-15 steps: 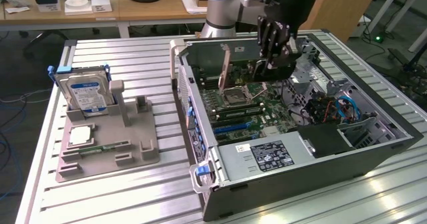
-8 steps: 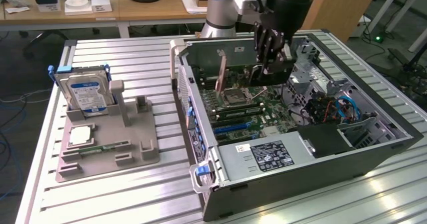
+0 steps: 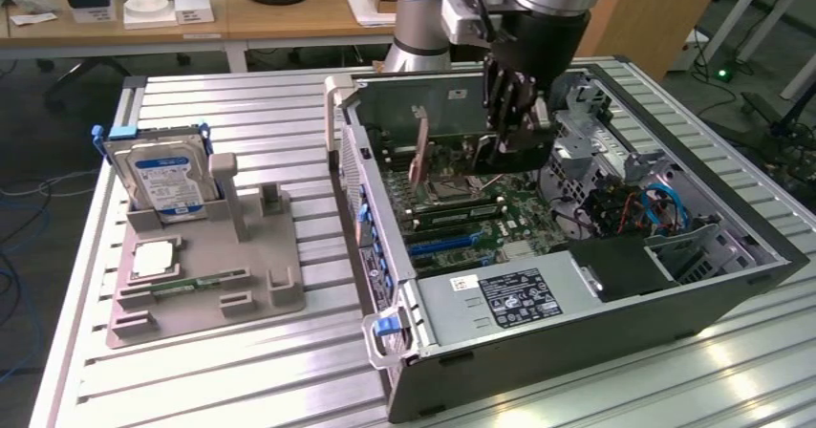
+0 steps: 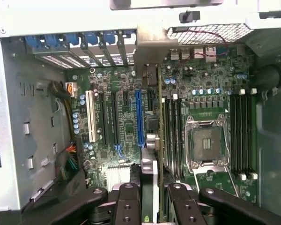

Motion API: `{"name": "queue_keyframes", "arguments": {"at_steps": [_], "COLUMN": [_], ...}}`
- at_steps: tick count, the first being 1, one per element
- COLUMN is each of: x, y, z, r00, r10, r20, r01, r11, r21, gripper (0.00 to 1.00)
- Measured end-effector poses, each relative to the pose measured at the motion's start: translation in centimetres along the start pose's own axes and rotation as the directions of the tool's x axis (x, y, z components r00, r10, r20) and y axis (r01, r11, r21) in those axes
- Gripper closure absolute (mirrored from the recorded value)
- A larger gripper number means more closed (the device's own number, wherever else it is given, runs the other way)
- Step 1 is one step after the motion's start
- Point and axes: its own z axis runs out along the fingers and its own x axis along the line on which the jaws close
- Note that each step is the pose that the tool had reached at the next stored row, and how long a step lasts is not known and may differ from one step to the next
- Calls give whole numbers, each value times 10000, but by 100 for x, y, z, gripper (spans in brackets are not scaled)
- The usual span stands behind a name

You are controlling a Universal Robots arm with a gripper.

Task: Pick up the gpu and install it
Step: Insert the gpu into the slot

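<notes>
Exterior view: the gripper (image 3: pixel 510 141) hangs inside the open computer case (image 3: pixel 714 294), fingers partly closed on the gpu (image 3: pixel 419 151), held edge-down above the motherboard (image 3: pixel 491 223). Wrist view: the gpu (image 4: pixel 152 140) extends straight ahead from the fingers (image 4: pixel 129 201), its long axis parallel to the blue slot (image 4: pixel 139 117) just beside it.

One open computer case (image 3: pixel 536 294) lies at the middle right of the exterior view, with one gray holder tray (image 3: pixel 204 275) at the left carrying one hard drive (image 3: pixel 163 180), one square chip (image 3: pixel 153 258) and one narrow memory stick (image 3: pixel 198 281). One gripper (image 3: pixel 510 127) hangs over the case at upper centre, closed on one gpu (image 4: pixel 150 183) seen edge-on at the wrist view's lower middle. On the motherboard (image 4: pixel 126 126) there is one processor socket (image 4: pixel 207 143), one white slot (image 4: pixel 91 116) and one blue slot (image 4: pixel 140 117), and what look like four long memory slots at the far right, though they blur together.
</notes>
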Motion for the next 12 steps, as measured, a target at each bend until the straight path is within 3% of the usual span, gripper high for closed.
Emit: {"name": "queue_keyframes", "arguments": {"at_steps": [3, 12], "x": [2, 10], "y": [7, 54], "z": [54, 218], "r00": [9997, 9997], "r10": [-226, -236], "r20": [-1, 0], "r01": [226, 236], "r11": [9997, 9997], "r21": [-11, -19], "gripper": [73, 73]}}
